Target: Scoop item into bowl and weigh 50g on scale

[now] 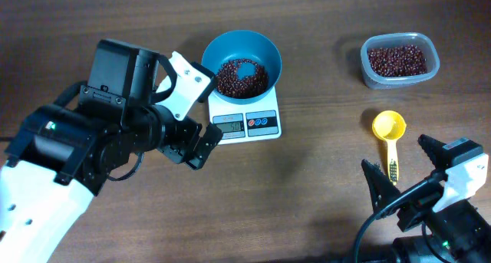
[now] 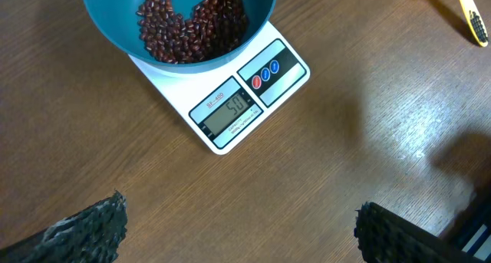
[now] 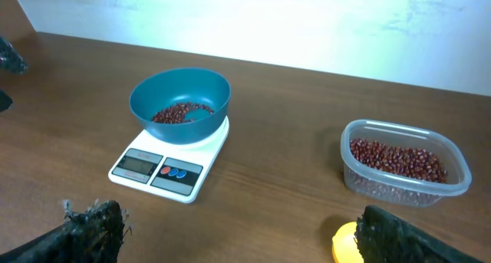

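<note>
The teal bowl (image 1: 242, 52) stands on the white scale (image 1: 245, 123) and holds a heap of dark red-brown beans (image 1: 239, 77). In the left wrist view the scale's display (image 2: 230, 106) shows digits that look like 50. My left gripper (image 1: 205, 113) hovers just left of the scale, open, with bare table between its fingers (image 2: 100, 228). My right gripper (image 1: 403, 167) is at the near right, open and holding nothing. The handle of a yellow scoop (image 1: 389, 129) lies on the table between its fingers. The scoop's bowl (image 3: 345, 244) shows by the right finger.
A clear plastic tub (image 1: 399, 61) with more beans (image 3: 399, 159) stands at the far right, beyond the scoop. The left arm's white and black body (image 1: 69, 156) covers the left part of the wooden table (image 1: 322, 163).
</note>
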